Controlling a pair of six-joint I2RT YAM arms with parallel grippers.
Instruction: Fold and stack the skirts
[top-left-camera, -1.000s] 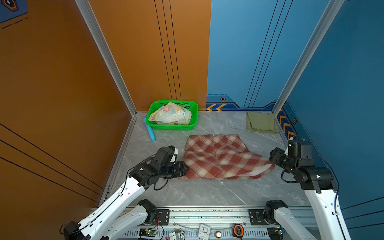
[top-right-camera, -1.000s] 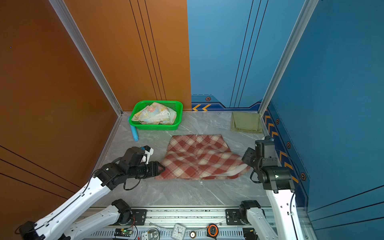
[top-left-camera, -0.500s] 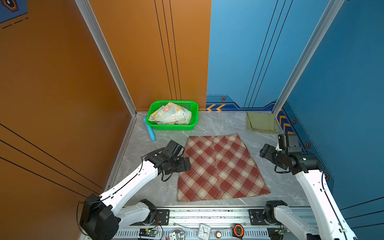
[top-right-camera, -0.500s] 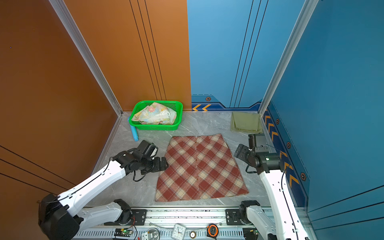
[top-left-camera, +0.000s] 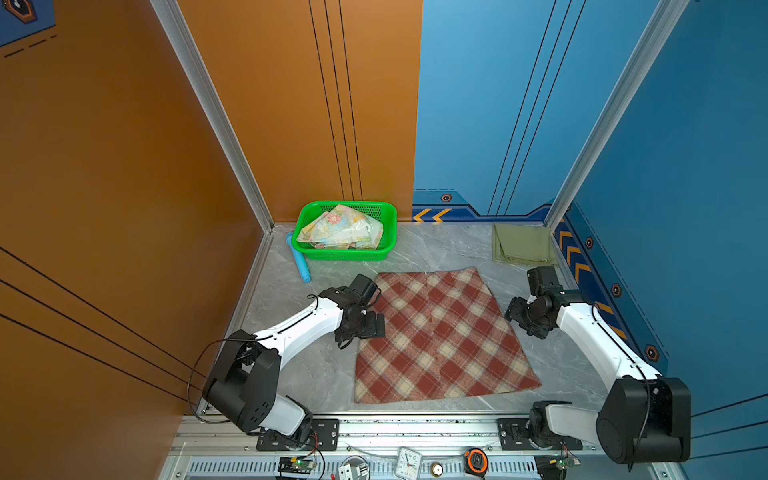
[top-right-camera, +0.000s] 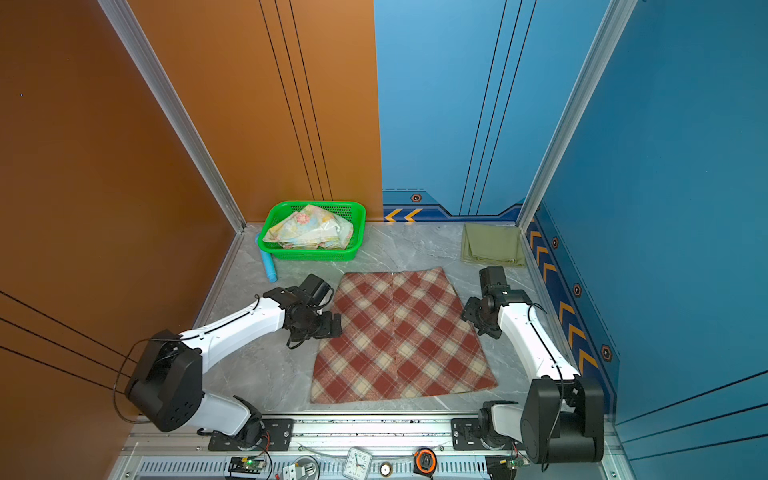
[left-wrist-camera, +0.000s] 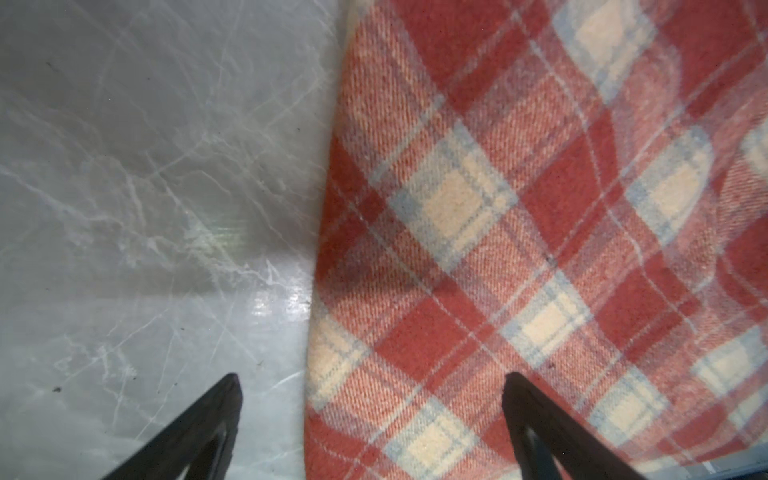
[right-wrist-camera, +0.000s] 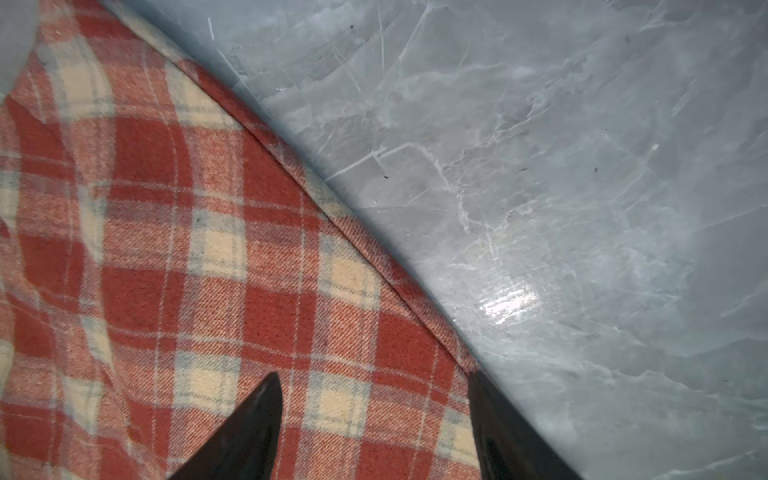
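Plaid skirt (top-left-camera: 440, 336) has dropped flat; one floral skirt (top-left-camera: 340, 228), one olive skirt (top-left-camera: 521, 245); left gripper (left-wrist-camera: 372, 376), right gripper (right-wrist-camera: 374, 374) released.

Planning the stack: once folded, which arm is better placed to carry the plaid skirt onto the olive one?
Probably the right. The olive skirt lies folded in the far right corner, just beyond the right gripper; the left gripper is across the plaid skirt, at its left edge.

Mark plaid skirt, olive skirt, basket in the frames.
plaid skirt (top-left-camera: 440, 336): in a top view, middle of the spread cloth.
olive skirt (top-left-camera: 521, 245): in a top view, middle of the folded cloth.
basket (top-left-camera: 345, 254): in a top view, front wall.
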